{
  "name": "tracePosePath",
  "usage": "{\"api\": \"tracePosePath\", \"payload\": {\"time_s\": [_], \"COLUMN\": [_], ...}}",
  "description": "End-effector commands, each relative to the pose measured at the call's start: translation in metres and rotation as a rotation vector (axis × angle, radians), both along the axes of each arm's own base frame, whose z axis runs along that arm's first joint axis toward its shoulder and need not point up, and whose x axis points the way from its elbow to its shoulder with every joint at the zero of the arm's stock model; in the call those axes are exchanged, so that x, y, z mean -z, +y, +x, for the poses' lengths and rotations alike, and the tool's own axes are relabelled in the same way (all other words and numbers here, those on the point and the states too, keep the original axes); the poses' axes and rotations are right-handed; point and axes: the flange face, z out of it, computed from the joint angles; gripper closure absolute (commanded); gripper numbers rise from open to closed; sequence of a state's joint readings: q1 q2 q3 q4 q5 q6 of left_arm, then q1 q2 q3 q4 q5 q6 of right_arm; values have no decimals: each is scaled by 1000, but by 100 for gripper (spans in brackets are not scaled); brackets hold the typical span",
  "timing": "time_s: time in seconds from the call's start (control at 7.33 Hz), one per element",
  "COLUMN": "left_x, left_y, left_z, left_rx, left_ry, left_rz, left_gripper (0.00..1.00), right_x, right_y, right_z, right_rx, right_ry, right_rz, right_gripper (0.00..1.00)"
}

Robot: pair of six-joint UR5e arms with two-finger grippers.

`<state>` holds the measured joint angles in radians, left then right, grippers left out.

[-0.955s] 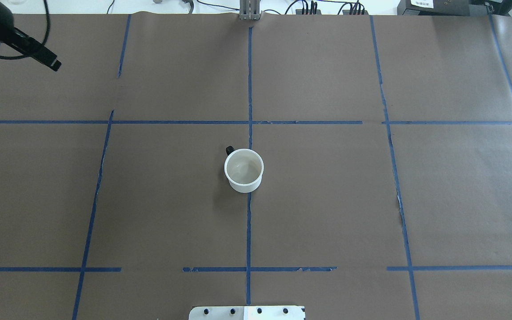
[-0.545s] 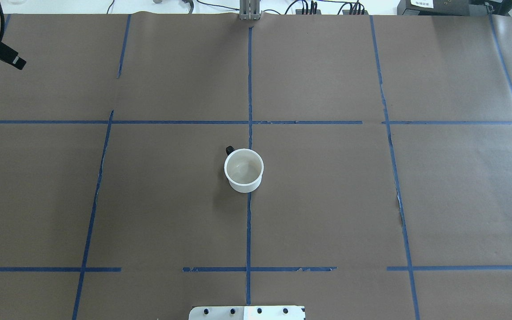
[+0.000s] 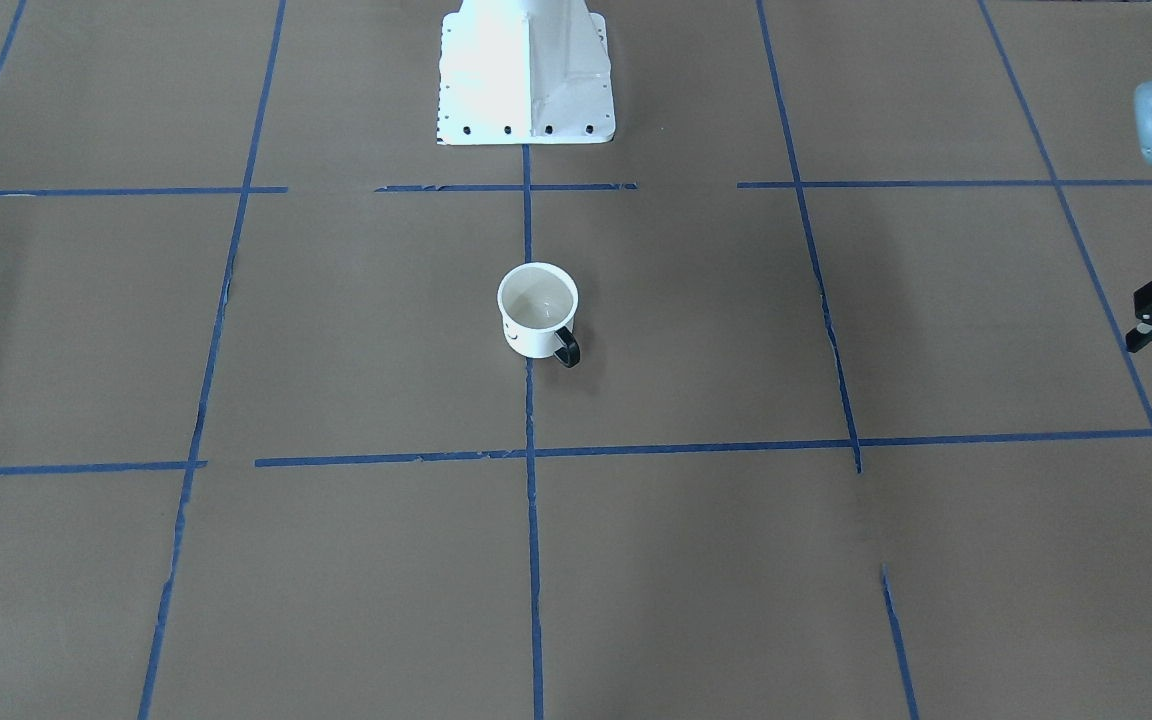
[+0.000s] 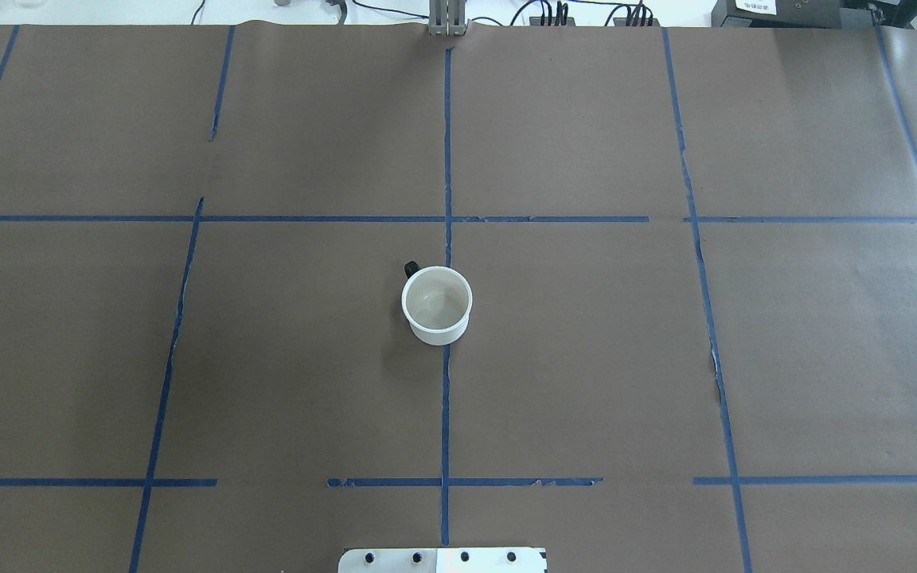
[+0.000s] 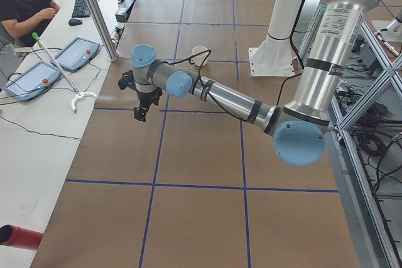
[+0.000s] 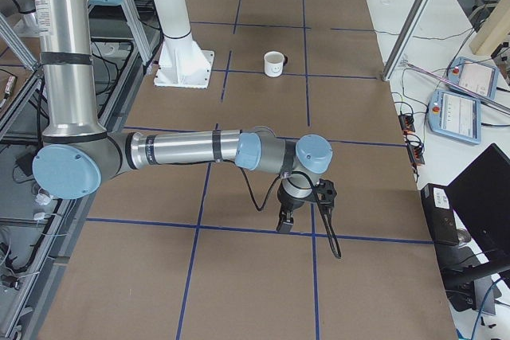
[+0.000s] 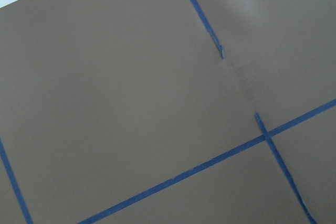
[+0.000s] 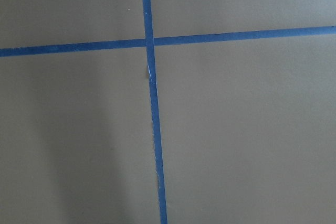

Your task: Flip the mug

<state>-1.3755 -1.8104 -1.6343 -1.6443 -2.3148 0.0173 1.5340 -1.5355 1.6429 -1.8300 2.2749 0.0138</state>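
Mug point(image 4: 436, 310) stands upright, mouth up, mid-table on the centre tape line point(image 4: 445, 414), well apart from every edge. Its handle point(image 3: 567, 348) points to the far edge, a bit toward the left one. Nothing touches it.

Left gripper point(image 5: 138, 115) hangs over the paper near the far-left corner. Right gripper point(image 6: 284, 225) hangs low by the right edge. Can't tell for either whether the fingers are open or closed: views are too small or partial, and both wrist cams show only paper + tape.

My read: both arms sit clear of the mug, so the flip is either finished mouth-up or not begun. Can't say which.

If you've yet to go in, watch for:
- Mug looks light w/ a thin rim, so an off-centre pinch prob. skids it on the paper or tips it.
- Handle's on the far side, so a side grasp may clip it and spin the mug.
- Turning it over w/ a loose hold = drop, then a roll toward an edge.
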Motion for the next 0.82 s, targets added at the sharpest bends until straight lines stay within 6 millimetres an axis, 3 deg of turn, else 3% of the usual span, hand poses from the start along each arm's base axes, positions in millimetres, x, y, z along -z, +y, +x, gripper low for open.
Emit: {"api": "tracePosePath", "payload": {"time_s": [0.0, 0.14, 0.27, 0.68], "left_x": [-93, -136, -158, -178], "left_y": [9, 30, 50, 68], "left_z": [-77, -100, -116, -123], "left_rx": [25, 55, 82, 101], "left_ry": [-40, -44, -40, -45], "left_rz": [-43, -111, -151, -264], "left_gripper": [0, 0, 0, 0], "right_x": [0, 0, 0, 0], "right_y": [0, 0, 0, 0], "right_z": [0, 0, 0, 0], "right_rx": [0, 0, 0, 0], "right_ry": [0, 0, 0, 0], "right_rz": [0, 0, 0, 0], "right_gripper": [0, 0, 0, 0]}}
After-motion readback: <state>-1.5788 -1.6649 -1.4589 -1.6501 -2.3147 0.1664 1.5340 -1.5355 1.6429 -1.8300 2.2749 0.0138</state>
